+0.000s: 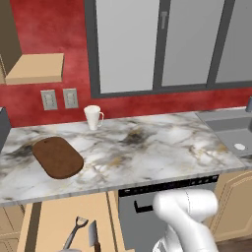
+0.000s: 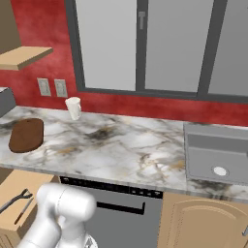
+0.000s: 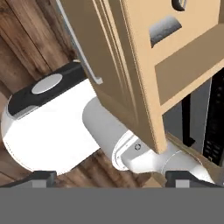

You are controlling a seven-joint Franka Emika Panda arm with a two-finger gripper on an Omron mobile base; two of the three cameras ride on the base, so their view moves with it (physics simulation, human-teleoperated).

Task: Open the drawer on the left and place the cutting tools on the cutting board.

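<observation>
The drawer [image 1: 51, 219] stands pulled out below the counter's left end, plain tan inside. In it lie the grey-handled peeler [image 1: 75, 231] and, just right of it, the short knife [image 1: 93, 235]; both also show in the right base view as peeler [image 2: 14, 199] and knife [image 2: 23, 209]. The dark oval cutting board [image 1: 57, 156] rests bare on the marble counter above. In the hand view my gripper [image 3: 113, 178] is open, fingertips wide apart and holding nothing, low beside the drawer's front [image 3: 113, 65] and its silver bar handle [image 3: 76, 43].
A white mug [image 1: 93, 117] stands behind the board near the red wall. The dark dishwasher front [image 1: 147, 216] is right of the drawer. A grey sink [image 2: 218, 155] fills the counter's right end. A tan cabinet door [image 2: 203, 225] sits below it.
</observation>
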